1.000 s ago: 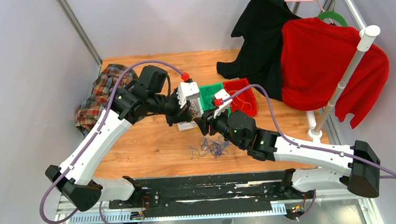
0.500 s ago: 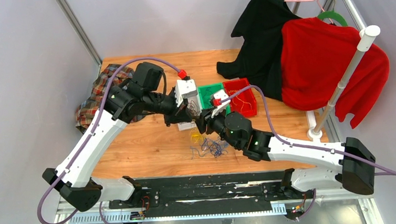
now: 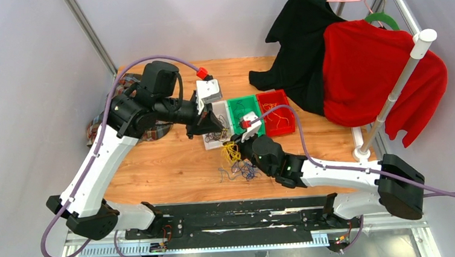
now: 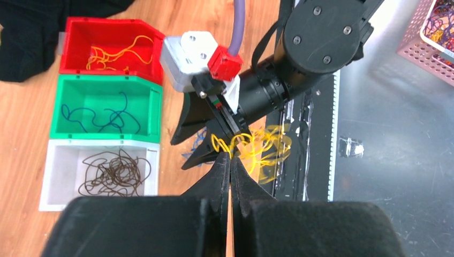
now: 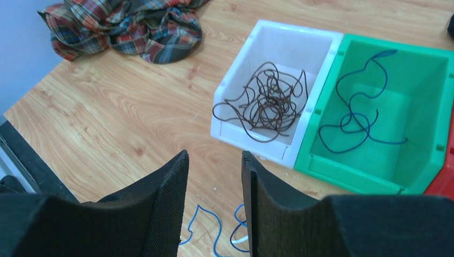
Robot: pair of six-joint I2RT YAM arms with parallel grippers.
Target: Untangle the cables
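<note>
The left jaws are closed tight (pinching a strand or not, I cannot tell). The yellow cables (image 4: 263, 151), a loose clump, sit just beyond their tips, against the half-open right jaws, which show nothing between them. The blue cables (image 3: 244, 171) lie on the bench (image 3: 173, 165), nearest the right jaws.

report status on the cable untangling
Left gripper shut on yellow cables, held above the table. Right gripper open, empty, close by. Blue cables loose on the table. Nothing blocking.
</note>
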